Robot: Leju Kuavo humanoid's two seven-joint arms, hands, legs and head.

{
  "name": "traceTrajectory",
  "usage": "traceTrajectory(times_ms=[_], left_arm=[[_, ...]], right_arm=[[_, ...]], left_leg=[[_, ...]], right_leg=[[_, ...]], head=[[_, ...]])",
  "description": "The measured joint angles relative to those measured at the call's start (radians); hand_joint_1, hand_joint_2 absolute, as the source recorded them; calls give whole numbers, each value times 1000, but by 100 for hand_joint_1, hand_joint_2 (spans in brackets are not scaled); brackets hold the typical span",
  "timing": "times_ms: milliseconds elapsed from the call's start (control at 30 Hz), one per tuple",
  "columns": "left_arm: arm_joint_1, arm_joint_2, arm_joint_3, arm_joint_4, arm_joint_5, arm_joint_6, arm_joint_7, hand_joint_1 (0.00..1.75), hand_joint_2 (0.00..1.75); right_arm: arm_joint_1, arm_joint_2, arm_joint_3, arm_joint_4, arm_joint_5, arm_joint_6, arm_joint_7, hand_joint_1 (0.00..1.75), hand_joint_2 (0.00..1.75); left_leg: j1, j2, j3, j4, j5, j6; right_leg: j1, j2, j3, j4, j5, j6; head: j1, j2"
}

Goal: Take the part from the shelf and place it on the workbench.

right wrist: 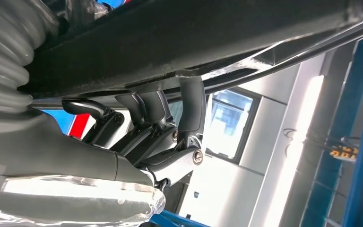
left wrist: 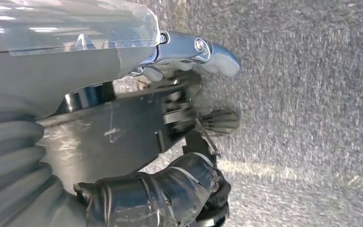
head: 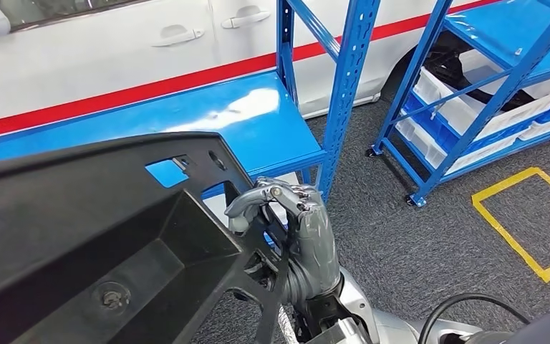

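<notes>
The large black plastic part (head: 93, 236) fills the lower left of the head view, carried in front of the blue tabletop (head: 208, 111) and partly overlapping its near edge. The right robot hand (head: 286, 215) grasps the part's right edge, fingers (head: 290, 192) curled over the rim. In the left wrist view, the left robot hand (left wrist: 170, 94) grips the part's other end above grey carpet (left wrist: 312, 94). A white car (head: 114, 50) with a red stripe stands behind. A blue shelf (head: 501, 93) holds white bins. No legible writing shows anywhere.
</notes>
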Motion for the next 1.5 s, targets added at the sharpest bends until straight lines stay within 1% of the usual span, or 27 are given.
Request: traceTrajectory(times_ms=[67, 133, 167, 267, 300, 333, 367, 433, 467, 500, 567, 633, 667, 733, 800, 833, 900, 967, 1033, 1067, 1167, 1233, 1300, 1333, 1400, 1433, 1500], left_arm=[[-1, 6, -2, 0, -3, -2, 6, 0, 175], [2, 8, -3, 0, -3, -4, 8, 0, 175], [3, 9, -4, 0, -5, -5, 9, 0, 175], [3, 8, -6, 0, -15, -6, 12, 0, 175], [4, 7, -7, 0, -19, -4, 13, 0, 175], [6, 6, -8, 0, -22, -2, 13, 0, 175], [8, 6, -8, 0, -23, 0, 13, 0, 175], [13, 7, -8, 0, -24, 4, 10, 0, 175], [14, 11, -9, 0, -23, 6, 9, 0, 175], [16, 12, -9, 0, -22, 7, 7, 0, 175], [19, 17, -11, 1, -20, 10, 5, 0, 175], [25, 17, -13, 1, -20, 11, 8, 0, 175], [28, 17, -15, 1, -20, 11, 12, 0, 175], [31, 18, -20, 2, -20, 12, 20, 0, 175], [31, 18, -24, 2, -17, 14, 23, 0, 175], [31, 19, -24, 2, -15, 11, 23, 0, 175], [30, 20, -26, 2, -15, -3, 25, 0, 175], [28, 23, -28, 2, -17, -16, 29, 0, 175], [21, 26, -29, 2, -21, -19, 30, 0, 175], [19, 28, -30, 2, -22, -19, 31, 0, 175], [18, 29, -33, 2, -24, -17, 34, 0, 175], [20, 29, -36, 2, -23, -15, 37, 0, 175], [21, 27, -37, 2, -23, -14, 43, 0, 175], [22, 25, -37, 2, -23, -14, 47, 0, 175], [24, 24, -39, 2, -24, -16, 52, 0, 175], [25, 23, -39, 2, -24, -16, 53, 0, 175], [25, 24, -40, 2, -24, -16, 54, 0, 175]], right_arm=[[4, 1, 0, 0, -26, 0, -16, 175, 175], [11, 2, 0, 0, -58, 0, -38, 175, 175], [16, 3, 0, 0, -74, 0, -50, 175, 175], [40, 8, -3, 0, -121, 0, -89, 175, 175], [52, 10, -5, 0, -136, 0, -102, 175, 175], [65, 13, -8, -1, -151, 0, -114, 175, 175], [75, 14, -12, -2, -164, 0, -126, 175, 175], [87, 14, -20, -2, -191, 0, -145, 175, 175], [90, 15, -23, -3, -205, 0, -153, 175, 175], [94, 17, -25, -3, -220, 0, -161, 175, 175], [102, 22, -29, -3, -248, 0, -179, 175, 175], [108, 27, -32, -2, -269, 0, -195, 175, 175], [110, 29, -33, -2, -277, 0, -202, 175, 175], [117, 36, -38, -1, -293, 0, -218, 175, 175], [125, 43, -43, -1, -308, 0, -232, 175, 175], [128, 45, -43, 0, -312, 0, -236, 175, 175], [132, 48, -44, 1, -315, 0, -238, 175, 175], [135, 54, -45, 1, -313, 0, -238, 175, 175], [138, 58, -47, 1, -309, 0, -238, 175, 175], [139, 60, -48, 1, -307, 0, -238, 175, 175], [143, 61, -51, 0, -301, 0, -234, 175, 175], [145, 61, -53, 0, -290, 0, -225, 175, 175], [147, 61, -55, 0, -277, 0, -214, 175, 175], [148, 61, -55, 0, -273, 0, -211, 175, 175], [149, 61, -55, 0, -271, 0, -206, 175, 175], [150, 61, -55, 0, -271, 0, -205, 175, 175], [151, 61, -56, 0, -270, 0, -205, 175, 175]], left_leg=[[-7, 1, 39, -79, -13, 11], [-5, 1, 36, -108, 19, 16], [-2, 3, 32, -122, 38, 19], [5, 6, -5, -126, 77, 19], [6, 7, -23, -118, 85, 17], [9, 9, -43, -107, 91, 13], [13, 11, -64, -93, 96, 8], [23, 13, -109, -56, 101, -6], [24, 13, -133, -33, 101, -13], [23, 12, -151, -10, 100, -20], [18, 7, -175, 20, 103, -29], [23, 4, -190, 33, 102, -35], [26, 4, -200, 47, 81, -39], [30, 2, -222, 121, -8, -44], [30, 1, -238, 230, -91, -42], [29, 1, -235, 270, -100, -37], [22, 0, -189, 268, -54, -26], [8, 0, -84, 149, -13, -9], [-2, 0, 17, 0, -27, 5], [-6, 0, 40, -46, -36, 8], [-4, 0, 39, -104, 7, 15], [3, -2, 26, -133, 43, 18], [5, -5, 1, -132, 65, 18], [6, -7, -12, -127, 74, 15], [11, -14, -46, -108, 88, 7], [15, -19, -65, -93, 92, 1], [20, -33, -108, -52, 94, -12]], right_leg=[[-6, -5, 0, -13, 22, 9], [-7, -5, -3, -26, 31, 17], [-6, -2, -8, -18, 11, 20], [-9, 3, -38, 115, -127, 34], [-12, 3, -47, 175, -154, 40], [-15, 3, -47, 218, -153, 48], [-20, 3, -36, 235, -132, 55], [-33, 3, 28, 173, -87, 75], [-36, 4, 70, 118, -95, 87], [-39, 5, 98, 74, -111, 88], [-37, 7, 113, 42, -140, 71], [-36, 3, 90, 51, -129, 40], [-34, 2, 79, 51, -120, 30], [-27, 2, 57, 46, -97, 13], [-18, 2, 31, 42, -72, 6], [-13, 1, 16, 41, -61, 4], [-8, 1, -11, 42, -40, 1], [-7, 1, -29, 40, -19, 2], [-10, -1, -33, 30, 4, 7], [-13, -2, -33, 20, 17, 11], [-14, -3, -32, -9, 41, 24], [-10, 1, -42, 31, -29, 29], [-9, 2, -59, 134, -118, 36], [-10, 2, -66, 190, -127, 40], [-13, 3, -51, 240, -79, 49], [-17, 7, -21, 217, -49, 54], [-26, 38, 67, 104, -62, 63]], head=[[-5, 0], [-11, 0], [-14, 0], [-20, 0], [-21, 0], [-22, 0], [-22, 0], [-22, 0], [-20, 0], [-21, 0], [-27, 0], [-37, 0], [-39, 0], [-46, -1], [-52, -1], [-55, -1], [-57, -1], [-57, -1], [-57, -1], [-57, -1], [-58, -1], [-58, -1], [-58, -1], [-58, -1], [-58, -1], [-58, -1], [-57, -1]])
